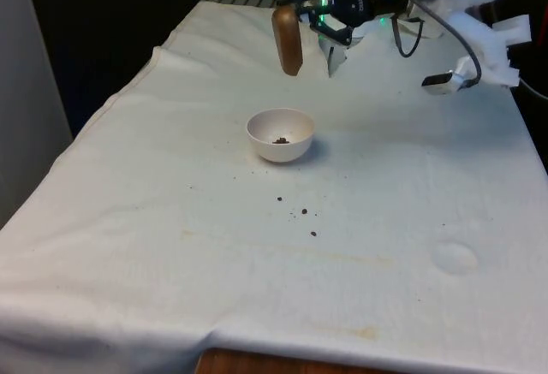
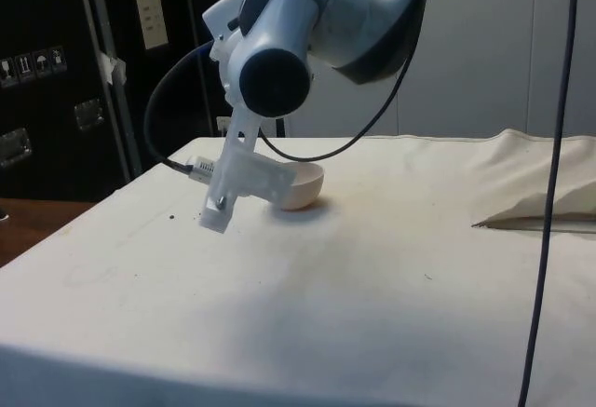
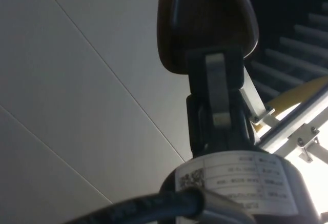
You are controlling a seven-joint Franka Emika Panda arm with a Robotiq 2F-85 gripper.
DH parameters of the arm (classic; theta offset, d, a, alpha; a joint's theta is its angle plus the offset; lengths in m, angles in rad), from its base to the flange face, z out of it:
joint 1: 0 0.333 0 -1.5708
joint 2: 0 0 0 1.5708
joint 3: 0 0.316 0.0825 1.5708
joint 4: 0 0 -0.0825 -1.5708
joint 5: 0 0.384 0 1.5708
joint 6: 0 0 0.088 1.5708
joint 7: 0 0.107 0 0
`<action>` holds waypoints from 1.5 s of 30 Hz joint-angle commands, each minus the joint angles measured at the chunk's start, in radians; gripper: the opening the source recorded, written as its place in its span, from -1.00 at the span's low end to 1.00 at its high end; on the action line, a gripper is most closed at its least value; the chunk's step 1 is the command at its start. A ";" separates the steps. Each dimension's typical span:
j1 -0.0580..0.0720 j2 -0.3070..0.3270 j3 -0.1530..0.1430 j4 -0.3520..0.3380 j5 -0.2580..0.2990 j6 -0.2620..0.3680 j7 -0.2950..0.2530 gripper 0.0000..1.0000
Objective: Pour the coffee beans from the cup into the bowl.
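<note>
White cloth (image 1: 171, 288): covers the worktop, creased, faint brownish stains towards the near edge. Wooden worktop edge (image 1: 257, 364): shows beneath the cloth's near hem. Dark cabinets (image 2: 56, 100): behind the worktop in the side view, bearing small labels.

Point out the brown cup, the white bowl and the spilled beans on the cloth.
brown cup (image 1: 287, 40): front view, middle of its side wall.
white bowl (image 1: 265, 147): front view, outer wall facing the camera.
spilled beans (image 1: 303, 212): front view, one bean lying on the cloth.
</note>
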 commanded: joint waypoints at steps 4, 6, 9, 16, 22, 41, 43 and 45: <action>-0.009 -0.010 -0.002 0.000 -0.001 0.060 0.015 -1.00; -0.010 -0.011 -0.003 0.000 -0.001 0.074 0.019 -1.00; -0.005 -0.008 -0.007 0.002 0.000 0.065 0.019 -1.00; -0.013 -0.018 -0.015 0.001 0.002 0.147 0.042 -1.00; -0.015 -0.018 -0.020 0.001 0.004 0.176 0.056 -1.00; -0.015 -0.022 -0.025 -0.013 0.061 0.252 0.125 -1.00; -0.015 -0.022 -0.025 -0.014 0.065 0.254 0.130 -1.00; -0.016 -0.022 -0.024 -0.017 0.072 0.259 0.139 -1.00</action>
